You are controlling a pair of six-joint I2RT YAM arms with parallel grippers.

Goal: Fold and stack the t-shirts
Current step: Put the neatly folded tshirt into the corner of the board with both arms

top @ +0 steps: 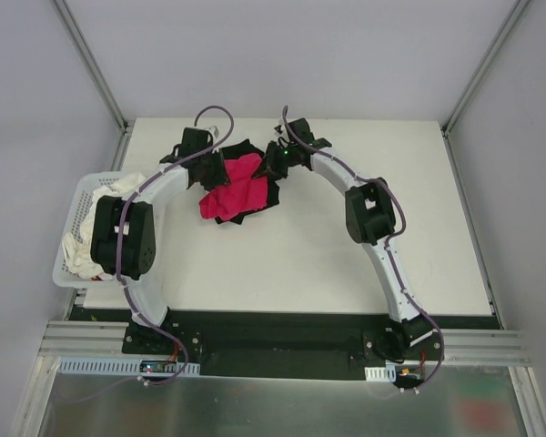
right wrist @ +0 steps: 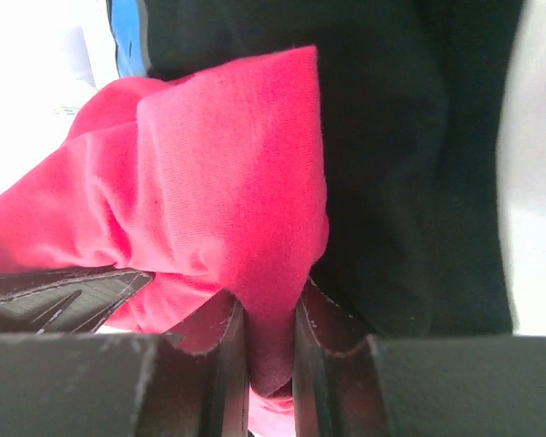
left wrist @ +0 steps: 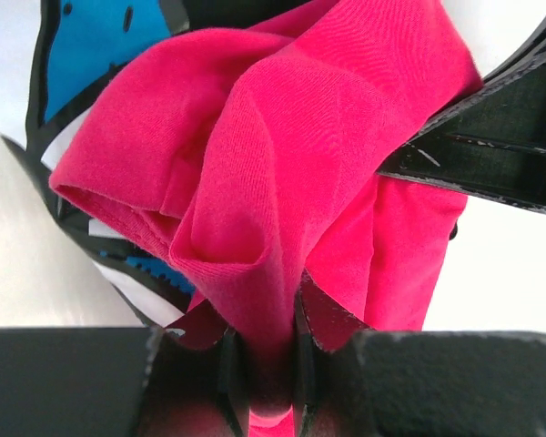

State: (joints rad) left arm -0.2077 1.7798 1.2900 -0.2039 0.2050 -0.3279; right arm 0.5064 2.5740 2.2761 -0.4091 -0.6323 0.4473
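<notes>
Top external: upper centre of frame | crumpled soft magenta-red cloth t-shirt (top: 235, 196) atop black cloth t-shirt with blue-and-white print (right wrist: 409, 164) | left gripper (left wrist: 262, 339), right gripper (right wrist: 268, 323) each clenched on magenta folds | probably pinched to lift apart and spread for folding

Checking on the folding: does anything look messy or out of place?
The red shirt is not flat: it lies bunched in a heap on the black shirt, with the left gripper and right gripper each pinching a fold of it. Nothing looks spilled or damaged.
</notes>
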